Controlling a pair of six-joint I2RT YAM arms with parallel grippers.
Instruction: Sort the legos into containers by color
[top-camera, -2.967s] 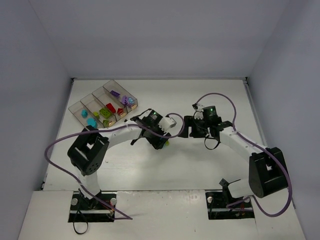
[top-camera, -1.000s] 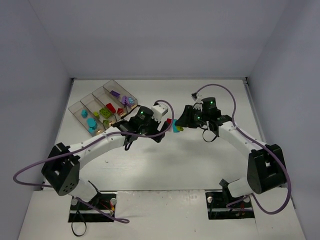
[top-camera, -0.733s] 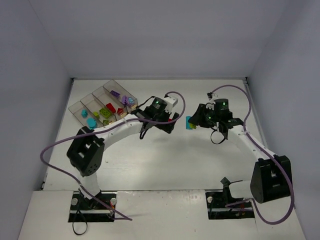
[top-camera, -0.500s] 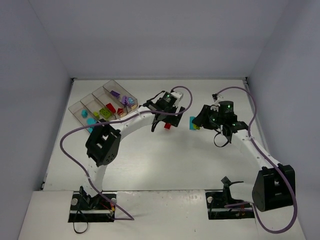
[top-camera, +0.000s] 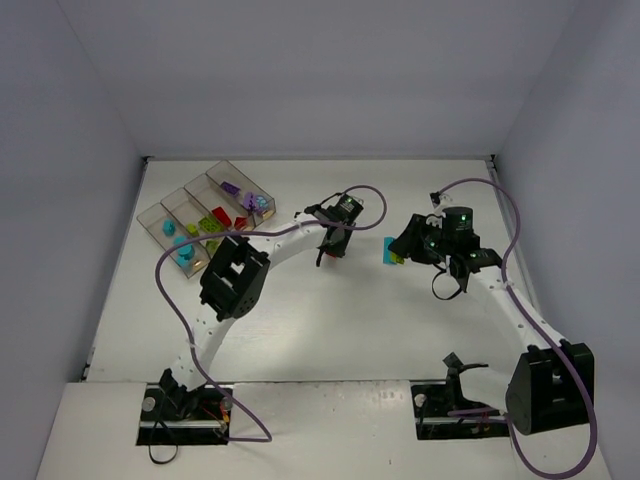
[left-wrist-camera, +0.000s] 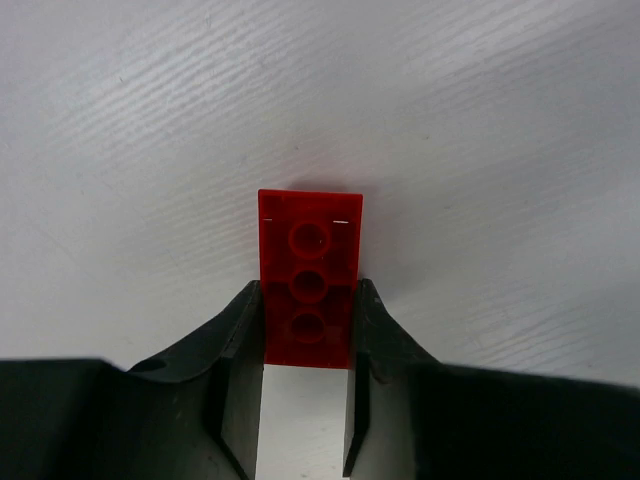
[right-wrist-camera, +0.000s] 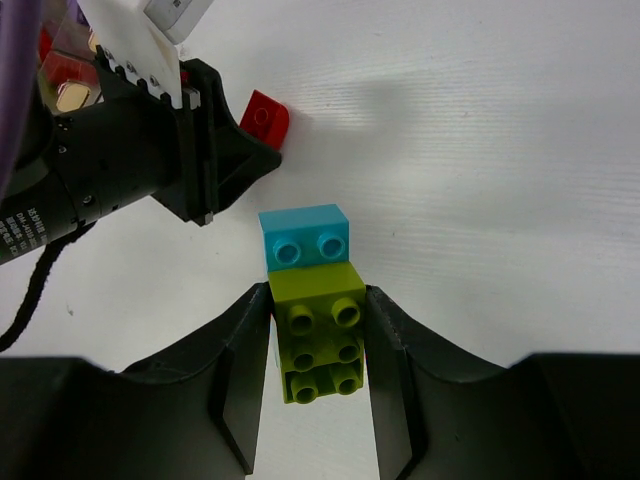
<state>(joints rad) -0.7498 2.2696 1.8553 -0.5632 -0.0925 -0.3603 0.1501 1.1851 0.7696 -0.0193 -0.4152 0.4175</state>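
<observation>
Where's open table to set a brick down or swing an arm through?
Free: the near table between the arms; the far strip right of the bins. Crowded: centre, where left gripper on the red brick faces right gripper on the green-cyan stack.

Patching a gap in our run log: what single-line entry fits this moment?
left gripper: shut on red brick, brick on table | right gripper: shut on lime brick, cyan brick against its far end
</observation>
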